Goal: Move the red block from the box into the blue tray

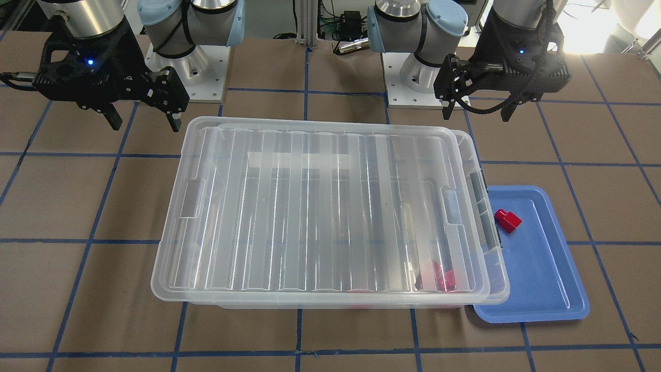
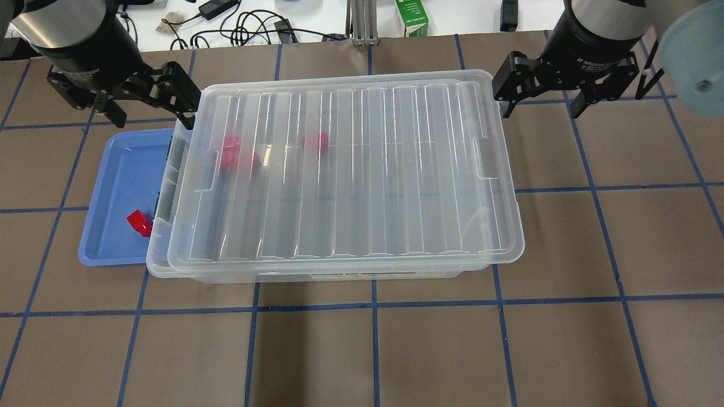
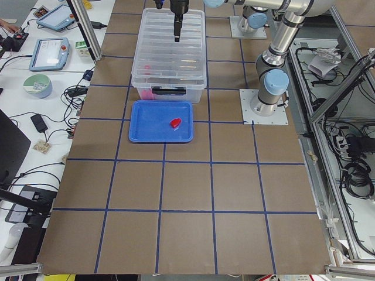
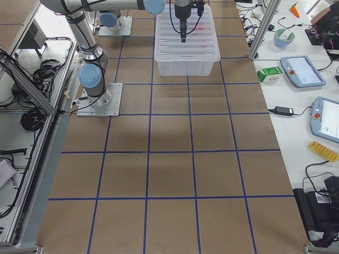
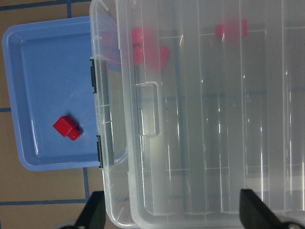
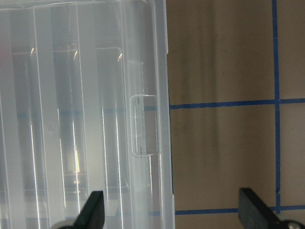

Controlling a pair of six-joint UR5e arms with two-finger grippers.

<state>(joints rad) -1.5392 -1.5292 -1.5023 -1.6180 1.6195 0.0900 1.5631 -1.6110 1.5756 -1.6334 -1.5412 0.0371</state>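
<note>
The box is a clear bin with its ribbed lid lying on it, shifted a little away from the tray end. The blue tray lies against the box's left end. One red block lies in the tray, and also shows in the front view and the left wrist view. More red blocks show blurred through the lid inside the box. My left gripper hangs open and empty high over the tray end. My right gripper hangs open and empty over the other end.
The table is brown with a grid of blue tape lines. The arm bases stand on my side of the box. A green and white carton and cables lie on the white bench beyond the far edge.
</note>
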